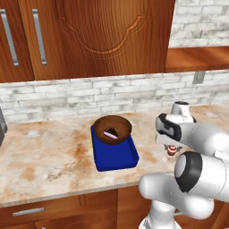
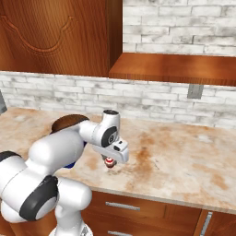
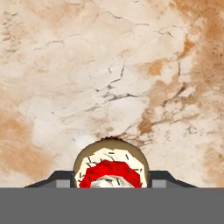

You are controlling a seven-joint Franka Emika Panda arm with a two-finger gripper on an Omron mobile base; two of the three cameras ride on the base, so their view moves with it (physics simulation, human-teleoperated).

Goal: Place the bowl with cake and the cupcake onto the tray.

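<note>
We see the gripper point(image 3: 112, 183) low over the counter point(image 1: 49, 152), with the cupcake point(image 3: 111, 168) sitting between its two dark fingertips point(image 3: 61, 178), one on each side of the wrapper; whether the pads already press on it or stand a little apart we cannot tell from these pictures. In the left base view the cupcake point(image 1: 171, 150) is on the marble to the right of the tray point(image 1: 117, 159), apart from it, and the hand is directly above it. The bowl with cake point(image 1: 112, 129) already rests on the far end of the tray, so we judge the cupcake is the part which remains. The main risk, in our opinion, is the grip itself: the cupcake is very small and soft on top, so if the fingers close too high they may squeeze the frosting and the cupcake could slip out or tip over when it is lifted. A second risk is the placing: the bowl takes most of the far half of the tray, and only the near blue part is free, so a careless approach could knock the bowl's rim or set the cupcake on the raised edge. Between the cupcake and the tray we see only bare counter. Behind are the brick wall point(image 2: 175, 99), the wooden cabinets point(image 1: 89, 36) and an outlet point(image 2: 195, 91), all well away from the path.
</note>
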